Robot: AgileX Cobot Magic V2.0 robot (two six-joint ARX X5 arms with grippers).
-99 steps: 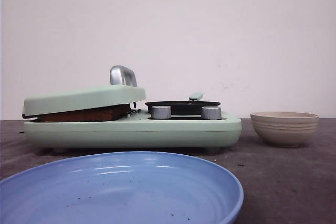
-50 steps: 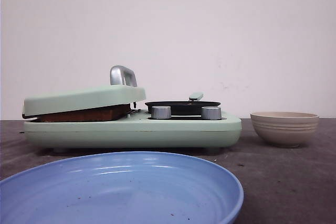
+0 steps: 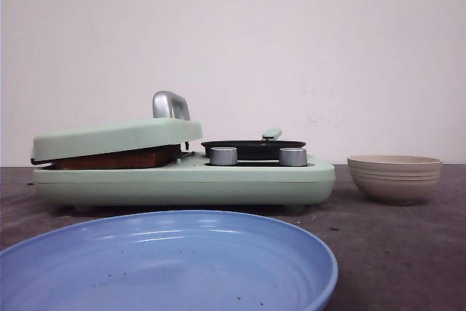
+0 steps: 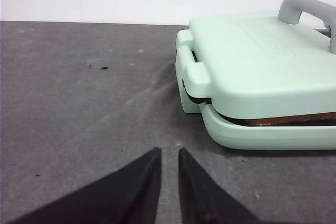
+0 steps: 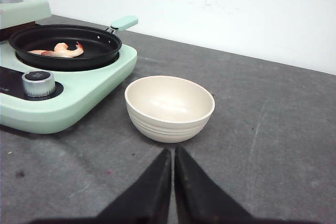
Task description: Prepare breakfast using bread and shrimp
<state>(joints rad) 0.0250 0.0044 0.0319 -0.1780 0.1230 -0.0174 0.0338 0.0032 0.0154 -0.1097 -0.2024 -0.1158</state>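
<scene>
Fingertips of the left gripper (image 4: 169, 153) are held nearly together with only a slim gap, nothing between them, above the grey table (image 4: 79, 103) beside the hinge end of the mint-green breakfast maker (image 4: 252, 77). Fingertips of the right gripper (image 5: 172, 153) are pressed almost closed and empty, just short of the beige bowl (image 5: 169, 107). Bread (image 3: 116, 158) is seen as a brown edge under the maker's lowered lid (image 3: 116, 136). Shrimp (image 5: 62, 50) is seen in the black pan (image 5: 65, 45) on the maker's other half. A blue plate (image 3: 167, 264) is seen in front of the maker.
</scene>
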